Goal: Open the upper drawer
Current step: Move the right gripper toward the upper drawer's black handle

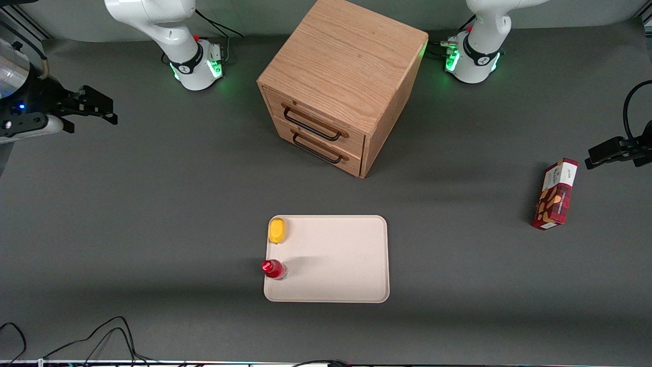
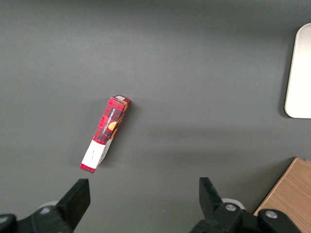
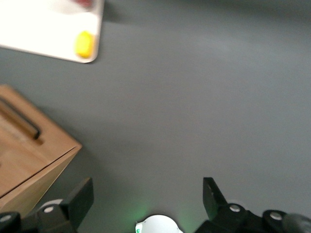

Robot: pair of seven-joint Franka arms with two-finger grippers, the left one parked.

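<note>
- Right, front view: my gripper (image 1: pixel 104 110) hangs above the table (image 1: pixel 153 204) at the working arm's end, well apart from the cabinet (image 1: pixel 346 66) and touching nothing.
- The upper drawer (image 1: pixel 326 118) sits flush in the cabinet front, directly under the top panel. Its black wire handle (image 1: pixel 310 124) runs across the face, and the lower drawer (image 1: pixel 336 153) sits just under it. Both look fully shut.
- Judgement: I'm at the approach step and no pull has begun. The task is at zero.
- The tray (image 1: pixel 356 219) lies in front of the cabinet, nearer the front camera, with a yellow item (image 1: pixel 276 230) and a red bottle (image 1: pixel 273 268) on it. There's bare table between the tray and the drawer fronts, so the drawer probably has room to slide out.
- The red box (image 1: pixel 555 193) lies toward the parked arm's end, out of my way.
- Left wrist view: only the red box (image 2: pixel 106 141), the tray edge (image 2: pixel 299 73) and a cabinet corner (image 2: pixel 289 194) show. It tells me nothing about the drawer.
- Right wrist view: my fingers (image 3: pixel 80 199) are spread wide with nothing between them, over bare table.
- The cabinet corner (image 3: pixel 29 160) shows with one end of a black handle (image 3: pixel 22 121). I can't tell from here which drawer it belongs to.
- Next move, as I judge it: travel to the cabinet front and turn the wrist so the jaws straddle the upper handle bar, not the lower one.
- Then close on the bar and pull straight out along the drawer's axis. The cabinet stands skewed to the table edge, so the pull line has to match that angle.
</note>
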